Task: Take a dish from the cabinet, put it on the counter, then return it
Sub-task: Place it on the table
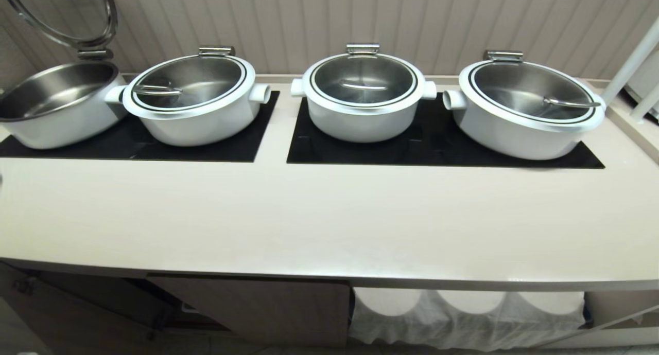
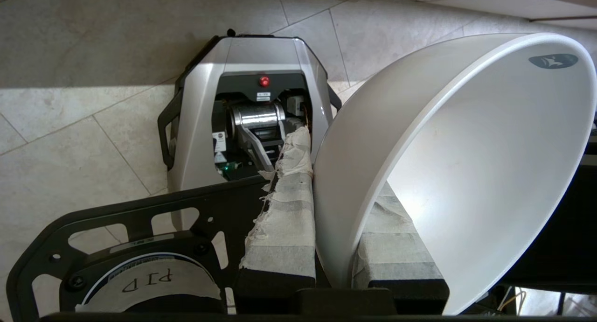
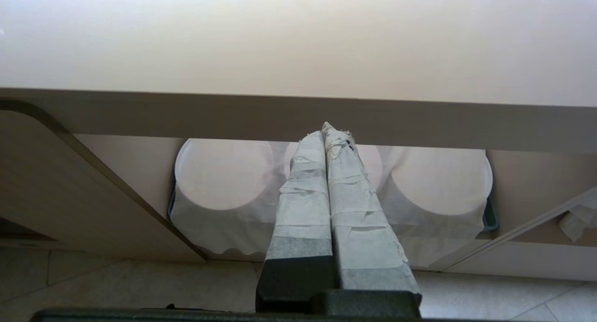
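One small round white ceramic bowl (image 2: pixel 466 172), rigid, slick and breakable, sits pinched by its thin rim between the left end effector (image 2: pixel 333 219) fingers, below the cream counter (image 1: pixel 329 221).

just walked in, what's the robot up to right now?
The left gripper is shut on the dish, pinching its rim, held out over the floor below the counter. Nothing sits on the counter's bare front yet. The right gripper is shut and empty, parked facing the open cabinet.
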Tool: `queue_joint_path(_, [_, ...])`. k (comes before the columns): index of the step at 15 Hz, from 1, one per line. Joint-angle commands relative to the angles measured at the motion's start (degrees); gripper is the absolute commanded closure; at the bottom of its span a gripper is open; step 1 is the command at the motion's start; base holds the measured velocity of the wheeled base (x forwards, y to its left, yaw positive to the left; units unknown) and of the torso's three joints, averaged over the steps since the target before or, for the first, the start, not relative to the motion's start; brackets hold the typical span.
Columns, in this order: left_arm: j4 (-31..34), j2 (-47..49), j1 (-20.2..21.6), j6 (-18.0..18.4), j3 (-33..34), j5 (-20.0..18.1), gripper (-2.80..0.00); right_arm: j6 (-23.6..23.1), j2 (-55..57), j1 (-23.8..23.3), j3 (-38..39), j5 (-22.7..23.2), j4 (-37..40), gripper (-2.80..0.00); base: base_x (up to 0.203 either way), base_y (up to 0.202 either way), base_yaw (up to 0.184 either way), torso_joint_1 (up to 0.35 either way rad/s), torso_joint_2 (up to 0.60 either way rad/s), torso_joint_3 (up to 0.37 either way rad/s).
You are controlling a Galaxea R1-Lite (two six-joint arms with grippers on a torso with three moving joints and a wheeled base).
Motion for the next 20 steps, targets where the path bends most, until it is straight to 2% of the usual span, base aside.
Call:
queue_joint_path(1, [0.0, 0.2, 0.0, -0.1, -0.3, 0.2, 0.00, 0.0, 0.0, 0.1, 0.0, 0.0, 0.0, 0.00, 0.000, 0.000, 0.000, 0.000, 0.00, 0.000])
queue_joint_path(14, [-0.6, 0.6, -0.2, -0.1, -0.3, 1.4, 0.00, 0.0, 0.0, 0.1, 0.0, 0.0, 0.0, 0.00, 0.000, 0.000, 0.000, 0.000, 0.00, 0.000])
queue_joint_path(20, [-7.2, 8.5, -0.1, -0.1, -2.0, 1.5, 0.00, 0.0, 0.0, 0.1, 0.0, 0.0, 0.0, 0.00, 0.000, 0.000, 0.000, 0.000, 0.00, 0.000])
